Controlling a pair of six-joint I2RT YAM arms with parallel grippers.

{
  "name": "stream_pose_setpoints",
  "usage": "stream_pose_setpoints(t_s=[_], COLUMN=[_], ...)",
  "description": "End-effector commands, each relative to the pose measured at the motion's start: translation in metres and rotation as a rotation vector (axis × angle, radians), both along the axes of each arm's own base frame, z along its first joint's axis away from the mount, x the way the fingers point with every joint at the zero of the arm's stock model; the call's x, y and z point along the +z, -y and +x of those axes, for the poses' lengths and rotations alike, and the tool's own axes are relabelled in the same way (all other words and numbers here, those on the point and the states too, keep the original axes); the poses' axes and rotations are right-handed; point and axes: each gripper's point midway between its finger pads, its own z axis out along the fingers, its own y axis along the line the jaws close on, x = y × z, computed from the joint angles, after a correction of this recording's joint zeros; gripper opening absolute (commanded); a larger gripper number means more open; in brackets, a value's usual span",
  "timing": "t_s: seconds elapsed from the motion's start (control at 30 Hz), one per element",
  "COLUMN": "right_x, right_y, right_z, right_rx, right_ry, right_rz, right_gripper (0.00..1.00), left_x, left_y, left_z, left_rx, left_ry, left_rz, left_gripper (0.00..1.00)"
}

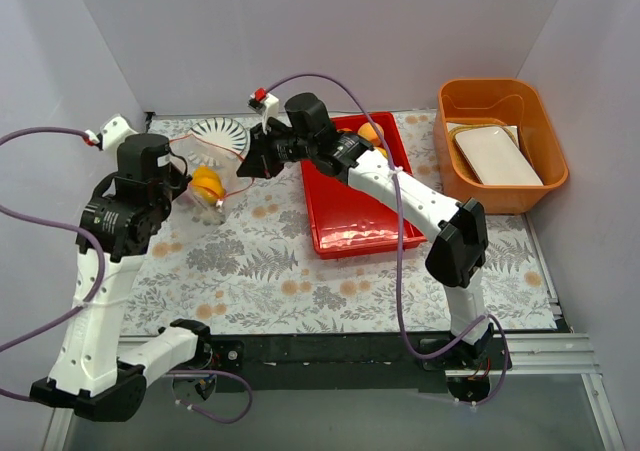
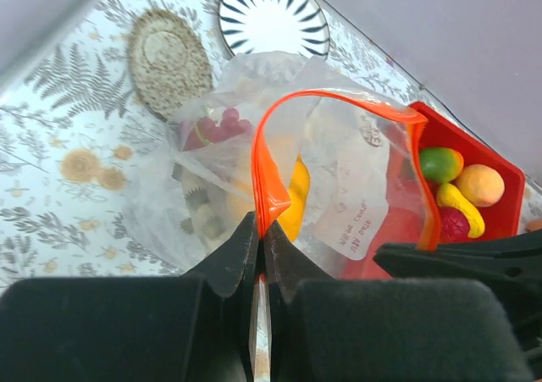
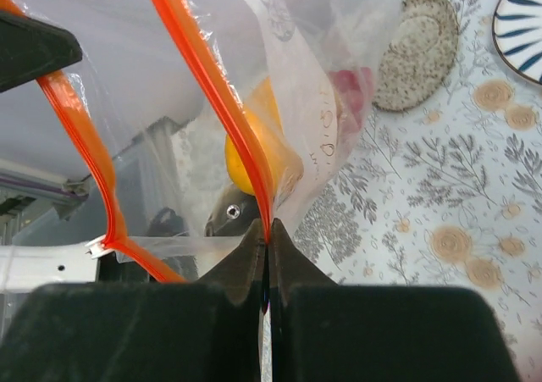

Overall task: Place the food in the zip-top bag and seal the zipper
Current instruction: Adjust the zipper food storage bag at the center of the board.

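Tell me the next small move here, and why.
Probably the right hand should let go of the zipper strip and turn toward the red tray. Both it and the left hand pinch that strip, holding the bag open; a yellow fruit and grapes are inside, but a mango and other fruits lie in the tray.

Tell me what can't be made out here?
Top view: the right arm covers the far end of the red tray, so the food left there can't be counted.
Top view: the zip-top bag is too small to list its contents.
Left wrist view: the left gripper hides the bag's lower edge.
Wrist views: crinkled plastic blurs the food inside.
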Motion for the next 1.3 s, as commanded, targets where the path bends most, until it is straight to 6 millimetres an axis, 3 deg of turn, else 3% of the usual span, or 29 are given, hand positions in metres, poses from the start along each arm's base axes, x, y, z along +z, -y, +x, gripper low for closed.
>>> stream_pose_setpoints(t_s=[0.0, 0.03, 0.07, 0.13, 0.17, 0.23, 0.3, 0.53, 0.63, 0.73, 0.8, 0.87, 0.9, 0.93, 1.07, 1.27], right_x=[-0.002, 0.008, 0.029, 0.058, 0.049, 0.056, 0.05, 0.025, 0.027, 0.016, -0.006, -0.026, -0.05, -0.066, -0.119, -0.135], right_y=[-0.008, -0.01, -0.007, -0.011, -0.018, -0.022, -0.025, -0.029, -0.032, -0.03, -0.026, -0.022, -0.018, -0.015, 0.002, 0.027], right_z=[-0.002, 0.0, -0.012, -0.026, -0.025, -0.026, -0.028, -0.026, -0.028, -0.023, -0.017, -0.011, -0.01, -0.005, 0.003, 0.009], right_rx=[-0.011, -0.029, -0.014, 0.082, 0.109, 0.125, 0.143, 0.133, 0.15, 0.107, 0.064, 0.034, 0.024, 0.01, -0.054, -0.124], right_ry=[-0.037, 0.006, 0.054, 0.106, 0.088, 0.072, 0.073, 0.004, -0.02, -0.034, -0.058, -0.088, -0.122, -0.145, -0.225, -0.198], right_rz=[0.022, 0.06, 0.109, 0.194, 0.17, 0.151, 0.158, 0.116, 0.129, 0.108, 0.065, 0.026, -0.014, -0.039, -0.144, -0.208], right_gripper=[0.01, 0.01, 0.01, 0.01, 0.01, 0.01, 0.01, 0.01, 0.01, 0.01, 0.01, 0.01, 0.01, 0.01, 0.01, 0.03], left_x=[-0.01, -0.038, -0.061, -0.094, -0.099, -0.091, -0.076, -0.019, -0.008, -0.016, -0.017, -0.043, -0.056, -0.083, -0.13, -0.129], left_y=[-0.02, -0.014, 0.001, 0.019, 0.026, 0.037, 0.038, 0.004, 0.004, 0.008, 0.018, 0.031, 0.034, 0.04, 0.057, 0.074], left_z=[-0.015, -0.012, -0.006, -0.004, -0.003, 0.004, 0.009, -0.001, -0.003, -0.003, 0.001, 0.007, 0.008, 0.007, 0.012, 0.018], left_rx=[0.021, -0.011, -0.072, -0.137, -0.158, -0.194, -0.195, -0.051, -0.057, -0.076, -0.122, -0.187, -0.192, -0.215, -0.267, -0.333], left_ry=[-0.099, -0.184, -0.262, -0.333, -0.333, -0.254, -0.181, -0.067, -0.052, -0.076, -0.063, -0.111, -0.141, -0.203, -0.27, -0.221], left_rz=[0.137, 0.143, 0.107, 0.048, 0.014, -0.041, -0.049, 0.026, 0.03, 0.022, -0.006, -0.022, -0.034, -0.039, -0.103, -0.159], left_gripper=[0.0, 0.0, 0.0, 0.0, 0.0, 0.0, 0.0, 0.0, 0.0, 0.0, 0.0, 0.0, 0.0, 0.0, 0.0, 0.0])
